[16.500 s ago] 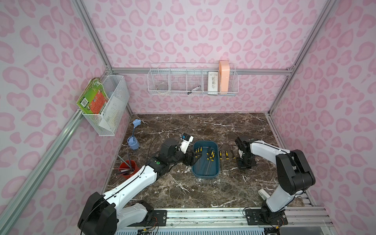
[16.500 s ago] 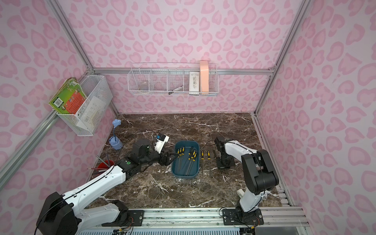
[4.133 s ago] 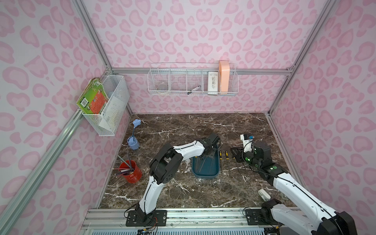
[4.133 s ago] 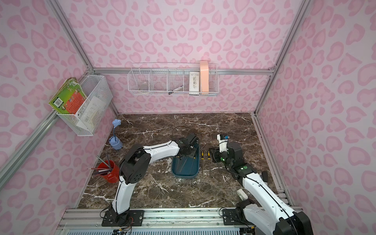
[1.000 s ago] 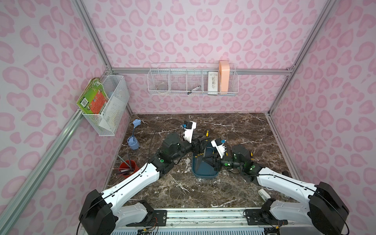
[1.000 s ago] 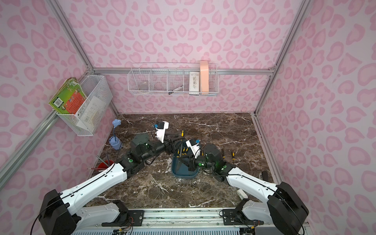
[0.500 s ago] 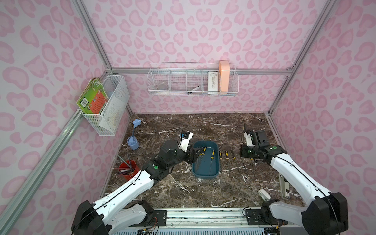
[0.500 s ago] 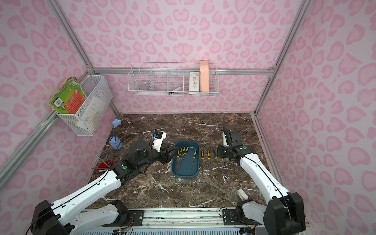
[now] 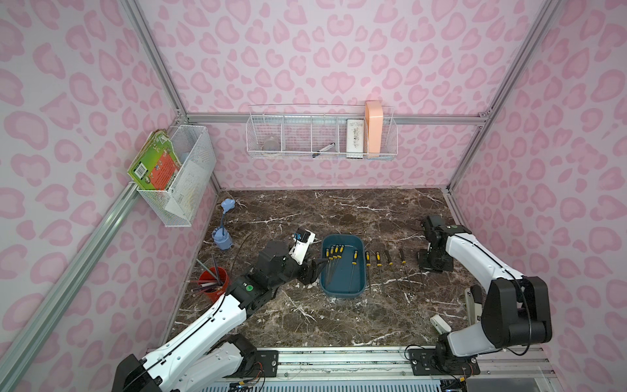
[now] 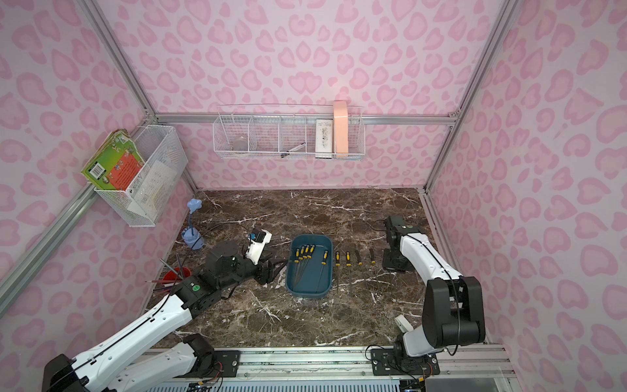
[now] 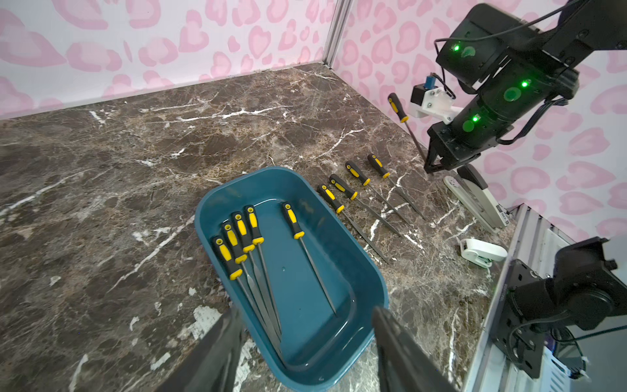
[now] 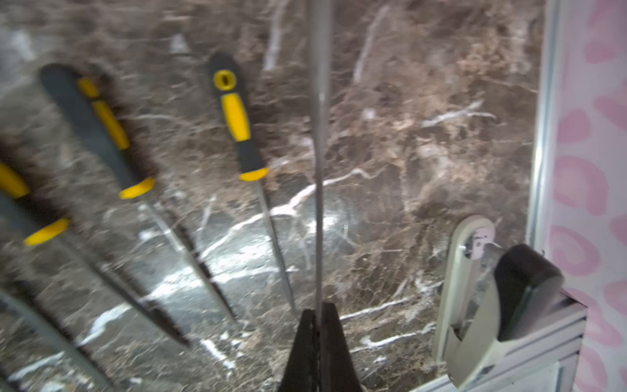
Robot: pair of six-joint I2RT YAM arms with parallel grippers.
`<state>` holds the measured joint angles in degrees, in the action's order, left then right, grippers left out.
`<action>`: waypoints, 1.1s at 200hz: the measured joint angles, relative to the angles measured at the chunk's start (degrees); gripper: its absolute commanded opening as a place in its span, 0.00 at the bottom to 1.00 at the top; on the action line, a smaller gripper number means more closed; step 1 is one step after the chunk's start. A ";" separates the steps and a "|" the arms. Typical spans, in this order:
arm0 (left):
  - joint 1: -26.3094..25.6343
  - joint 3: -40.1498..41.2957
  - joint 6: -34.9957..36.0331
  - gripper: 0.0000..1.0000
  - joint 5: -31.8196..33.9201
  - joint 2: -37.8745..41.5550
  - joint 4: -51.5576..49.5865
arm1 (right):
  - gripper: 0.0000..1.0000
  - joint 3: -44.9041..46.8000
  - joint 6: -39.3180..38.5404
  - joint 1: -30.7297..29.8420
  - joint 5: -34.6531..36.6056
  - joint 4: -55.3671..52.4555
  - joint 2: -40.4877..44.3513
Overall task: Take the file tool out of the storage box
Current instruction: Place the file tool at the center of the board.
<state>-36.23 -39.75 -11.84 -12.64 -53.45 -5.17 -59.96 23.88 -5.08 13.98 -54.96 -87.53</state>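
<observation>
Since a second ago the right arm (image 9: 475,258) has swung off the storage box (image 9: 343,294); one more file tool (image 11: 397,108) is out.
Right fingers (image 12: 303,342) pinch its blade above bare surface (image 12: 424,152) past four laid files (image 9: 377,259), stapler (image 11: 475,198) and wall (image 11: 543,169) close; five files (image 11: 242,230) remain boxed; left fingers (image 11: 220,349) gape beside the box.

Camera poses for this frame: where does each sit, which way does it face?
Top views: stereo pair high behind the robot, facing down toward the back wall; show left arm, right arm, storage box.
Left wrist: on the left arm, facing across the storage box to the right arm; own open left pincer shows.
Right wrist: on the right arm, facing down at the tabletop; right pincer shut on the held file.
Shared: both wrist views show the laid-out files and stapler.
</observation>
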 measured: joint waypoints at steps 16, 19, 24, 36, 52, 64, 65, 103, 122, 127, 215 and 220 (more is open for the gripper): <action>0.11 0.02 0.00 0.65 0.00 0.22 -0.09 | 0.00 -0.68 -0.15 0.33 0.61 -1.55 -4.04; 0.11 0.02 0.00 0.65 0.00 0.20 -0.15 | 0.00 -1.01 -0.09 0.42 0.94 -1.75 -4.87; 0.11 0.02 0.00 0.65 0.00 0.17 -0.26 | 0.00 -1.57 -0.11 0.52 1.18 -2.03 -6.21; 0.11 0.02 0.04 0.65 0.00 0.07 -0.66 | 0.00 -2.91 -0.11 1.14 1.90 -1.97 -9.16; 0.11 0.02 0.17 0.65 0.00 0.04 -1.16 | 0.00 -4.59 -0.11 1.57 2.82 -2.34 -11.74; 0.11 0.02 0.17 0.65 0.00 0.07 -1.31 | 0.00 -5.57 -0.20 1.57 3.04 -2.67 -12.90; 0.11 0.02 0.17 0.65 0.00 0.07 -1.31 | 0.00 -5.64 -0.22 1.57 3.08 -2.71 -12.98; 0.11 0.02 0.24 0.65 0.02 0.09 -1.33 | 0.00 -5.49 -1.25 2.03 3.26 -2.12 -15.54; 0.11 0.02 0.39 0.65 0.04 0.09 -1.33 | 0.00 -5.44 -1.60 1.92 3.32 -2.05 -16.35; 0.11 0.02 0.42 0.65 0.04 0.09 -1.31 | 0.00 -5.44 -1.60 1.84 3.32 -2.03 -16.57; 0.11 0.02 0.70 0.65 0.02 0.24 -1.33 | 0.00 -3.21 -1.16 -0.44 4.66 -2.27 -18.84; 0.11 0.02 0.85 0.65 0.02 0.31 -1.31 | 0.00 -2.80 -1.11 -0.61 5.11 -2.21 -18.75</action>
<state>-36.12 -39.72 -10.98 -12.62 -53.15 -6.48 -62.76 22.76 -5.69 19.09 -57.17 -106.28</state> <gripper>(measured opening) 0.648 0.050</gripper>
